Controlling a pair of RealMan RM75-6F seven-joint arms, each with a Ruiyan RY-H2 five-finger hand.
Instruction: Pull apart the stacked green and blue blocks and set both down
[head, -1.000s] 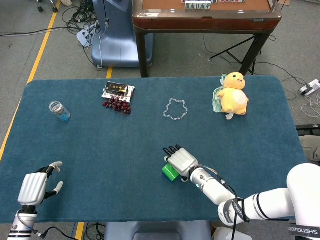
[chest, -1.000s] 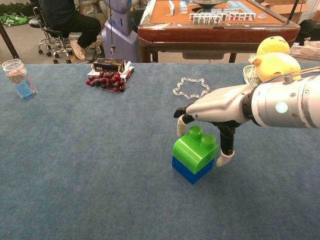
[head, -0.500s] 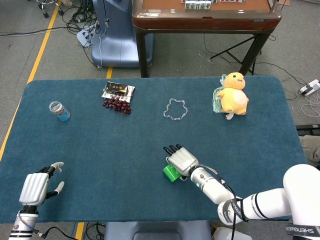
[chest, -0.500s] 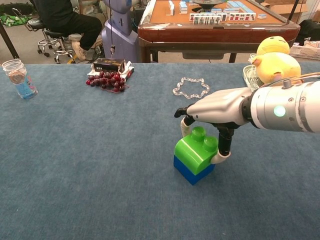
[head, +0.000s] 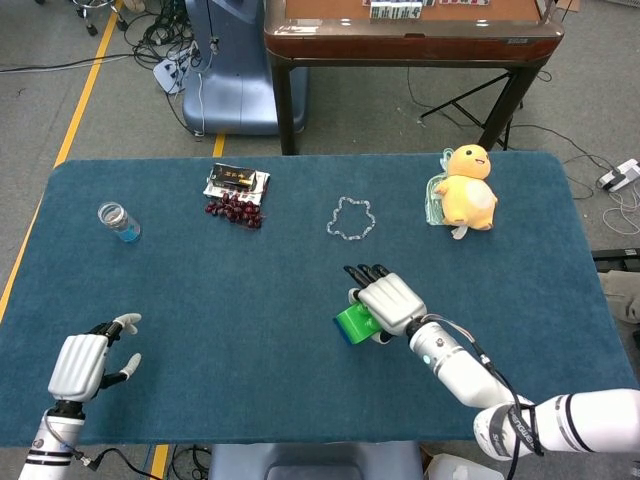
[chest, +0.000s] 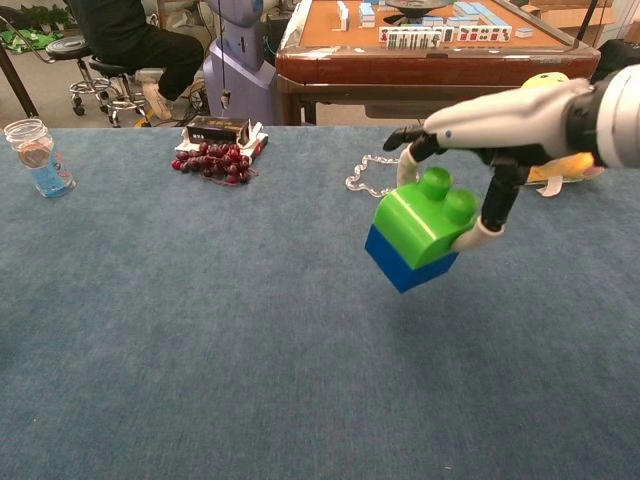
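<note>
table (head: 250, 300): blue cloth | on it: jar (head: 118, 221), snack pack (head: 237, 180), grapes (head: 234, 210), bead ring (head: 350, 217), yellow plush (head: 467, 188)

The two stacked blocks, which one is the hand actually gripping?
The green block, the top one with studs. The right hand pinches it between thumb and fingers, while the blue block hangs beneath it untouched, both lifted clear of the table.

Glossy smooth plastic green block (chest: 425, 213) and blue block (chest: 404, 263) (stacked) above matt, felt-like teal table (chest: 200, 330) cloth.
</note>
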